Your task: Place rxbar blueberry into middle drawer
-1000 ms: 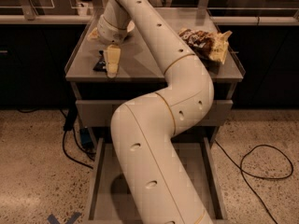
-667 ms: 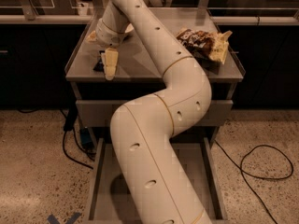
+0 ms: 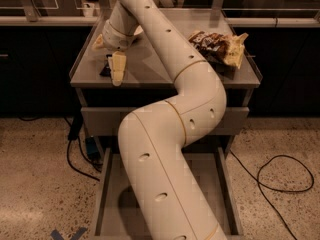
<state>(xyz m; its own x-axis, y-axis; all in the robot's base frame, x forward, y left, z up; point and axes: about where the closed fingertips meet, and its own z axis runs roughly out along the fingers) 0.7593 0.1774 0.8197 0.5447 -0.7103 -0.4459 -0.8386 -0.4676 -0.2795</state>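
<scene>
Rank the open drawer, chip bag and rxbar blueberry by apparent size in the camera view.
1. open drawer, though it is nearest the camera.
2. chip bag.
3. rxbar blueberry, partly covered by the gripper at the cabinet top's front left.

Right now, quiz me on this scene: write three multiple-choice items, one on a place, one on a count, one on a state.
1. Where is the rxbar blueberry?
A. on the cabinet top, beside the gripper
B. inside a drawer
C. on the floor

2. How many chip bags lie on the cabinet top?
A. none
B. one
C. three

3. The lowest drawer in view is:
A. shut
B. pulled out
C. taken away

Answers:
1 A: the dark bar lies flat near the front edge, next to the gripper's open jaws.
2 B: a single crinkled chip bag sits there.
3 B: its side walls stand out toward the camera under the arm.
</scene>
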